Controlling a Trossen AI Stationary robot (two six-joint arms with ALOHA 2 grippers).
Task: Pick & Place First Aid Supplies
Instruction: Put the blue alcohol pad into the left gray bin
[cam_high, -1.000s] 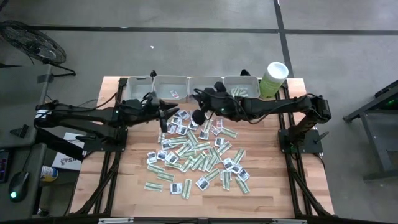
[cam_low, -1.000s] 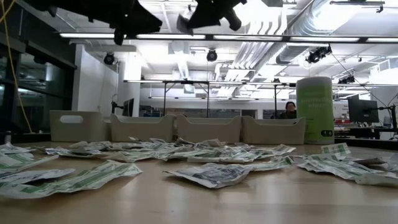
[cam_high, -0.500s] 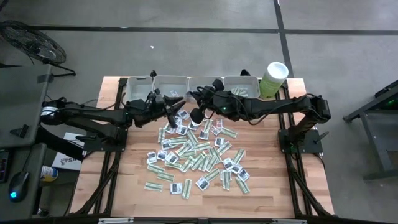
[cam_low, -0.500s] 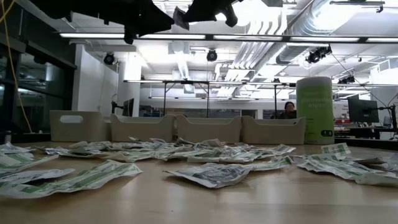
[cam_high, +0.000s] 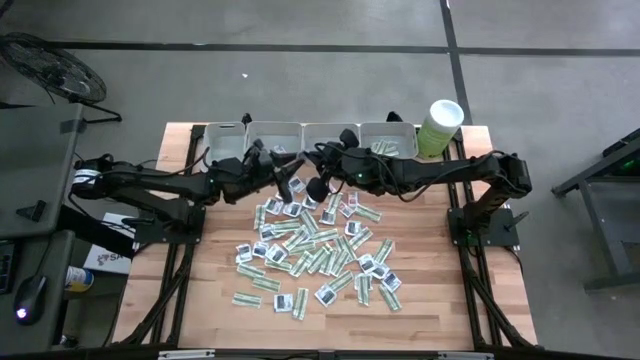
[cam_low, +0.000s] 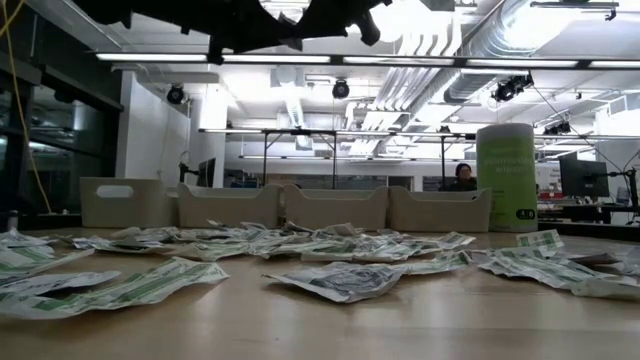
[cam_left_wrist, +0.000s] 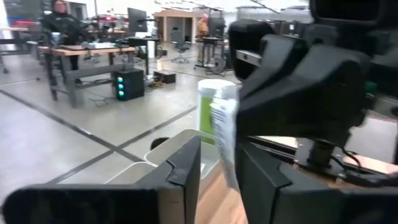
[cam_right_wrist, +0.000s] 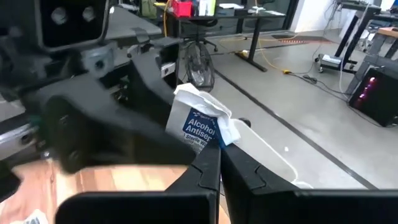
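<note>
1. Sachets (cam_high: 315, 245) lie scattered across the middle of the wooden table (cam_high: 190, 320) in the high view, dozens of them, narrow green-white strips mixed with squarish white packets; a row of grey trays (cam_high: 273, 138) sits along the table's upper edge, with a pale green tub (cam_high: 438, 125) at the upper right.

2. Left gripper (cam_high: 290, 170) hangs above the upper-centre of the table, just below the trays. In its wrist view the fingers (cam_left_wrist: 186, 168), still apart, are closing on a thin pale sachet (cam_left_wrist: 225, 134) standing on edge between them.

3. Right gripper (cam_high: 315, 160) sits close beside the left one, nearly meeting it. Its fingers (cam_right_wrist: 208, 165) are pressed together on the lower edge of a crumpled white alcohol wipe packet (cam_right_wrist: 200, 124) with blue lettering.

4. Handling, as a judgement — these packets look almost weightless, thin and floppy, with slick foil or paper skins. They should bend and flutter instead of holding their shape, and overlapping ones may come up together.

5. Hold, again a judgement — an edge or corner pinch suits them best, taken where a packet curls up off the wood; a flat one may slide away under the fingertip.
</note>
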